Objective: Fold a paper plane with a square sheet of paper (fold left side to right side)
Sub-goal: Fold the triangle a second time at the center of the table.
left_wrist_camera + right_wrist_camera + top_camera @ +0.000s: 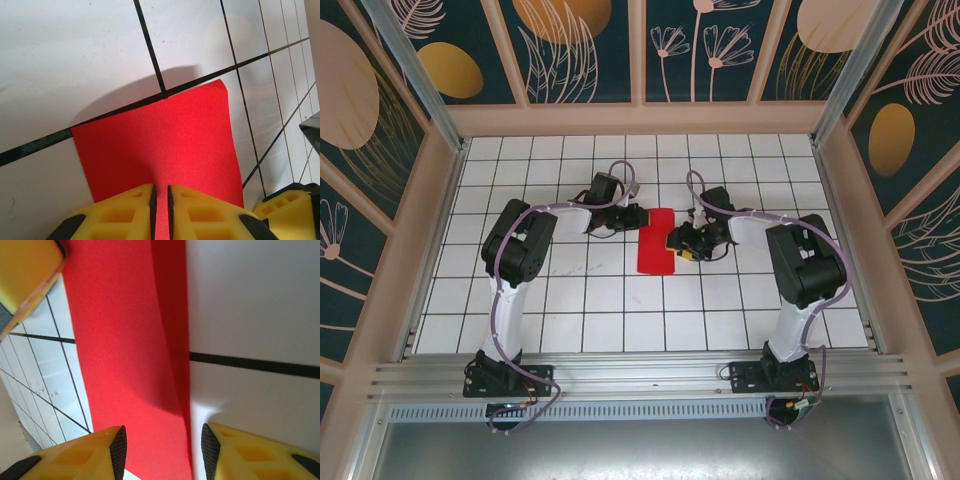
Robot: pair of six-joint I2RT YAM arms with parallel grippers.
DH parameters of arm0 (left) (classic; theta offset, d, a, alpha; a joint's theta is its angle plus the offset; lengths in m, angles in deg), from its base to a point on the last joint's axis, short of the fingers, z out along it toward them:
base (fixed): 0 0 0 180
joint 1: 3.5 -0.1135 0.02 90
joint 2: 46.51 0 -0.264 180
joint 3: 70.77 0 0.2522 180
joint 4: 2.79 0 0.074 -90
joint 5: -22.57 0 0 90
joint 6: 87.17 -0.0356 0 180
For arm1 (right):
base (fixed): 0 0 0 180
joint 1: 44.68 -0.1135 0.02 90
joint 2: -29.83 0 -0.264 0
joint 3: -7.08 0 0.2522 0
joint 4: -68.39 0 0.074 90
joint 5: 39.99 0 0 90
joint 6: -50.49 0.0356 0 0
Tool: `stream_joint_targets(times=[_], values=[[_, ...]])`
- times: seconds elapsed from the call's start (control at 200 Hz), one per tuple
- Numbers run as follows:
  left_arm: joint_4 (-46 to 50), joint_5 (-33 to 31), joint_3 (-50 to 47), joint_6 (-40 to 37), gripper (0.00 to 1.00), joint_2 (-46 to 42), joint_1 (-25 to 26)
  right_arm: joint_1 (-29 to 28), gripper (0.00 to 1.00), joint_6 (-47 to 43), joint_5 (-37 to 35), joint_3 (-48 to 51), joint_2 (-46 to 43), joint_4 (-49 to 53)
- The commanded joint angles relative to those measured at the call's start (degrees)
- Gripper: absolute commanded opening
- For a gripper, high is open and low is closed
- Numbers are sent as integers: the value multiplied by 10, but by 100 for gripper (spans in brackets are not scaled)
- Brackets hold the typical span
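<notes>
On the table point(570, 320), near its middle, we see the sheet of paper point(655, 252). The left gripper point(639, 216) is at its far left corner, the right gripper point(676, 243) at its right edge.

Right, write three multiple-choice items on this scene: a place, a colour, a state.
1. The red paper lies:
A) between the left gripper and the right gripper
B) in the table's far left corner
C) on the arm bases

2. The left gripper's fingers are mostly:
A) blue
B) yellow
C) white

3. The right gripper is:
A) shut tight
B) clamped on a cup
C) open

Key:
1 A, the top view shows a gripper on each side of it.
2 B, they show yellow in the left wrist view.
3 C, the right wrist view shows its fingers apart, astride the paper's edge.
</notes>
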Motion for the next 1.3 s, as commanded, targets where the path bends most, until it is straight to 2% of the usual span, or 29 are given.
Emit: stream_joint_targets(times=[0.0,0.35,0.47,0.595,0.751,0.831,0.916,0.986,1.116,1.291], values=[[7,8,-14,5,19,-2,4,-7,46,9,9,-25,20,-5],[3,8,-18,5,19,-3,4,-11,45,9,5,-48,32,-2],[-8,12,-23,5,20,-14,4,-10,32,12,12,-49,24,-2],[-13,12,-24,-2,23,-41,4,-10,26,9,12,-47,14,1],[-16,-10,-33,-21,37,-97,3,-8,13,7,24,-49,11,1],[-8,-33,-45,-40,43,-134,3,-8,14,2,26,-53,7,7],[-6,-43,-61,-50,45,-166,3,-8,23,-2,27,-52,3,2],[-12,-49,-80,-50,46,-189,3,-8,27,-1,37,-55,8,-10],[-32,-65,-126,-57,47,-236,3,-8,30,1,39,-63,14,-19],[-47,-102,-212,-110,51,-332,10,-5,30,17,53,-68,14,-47]])
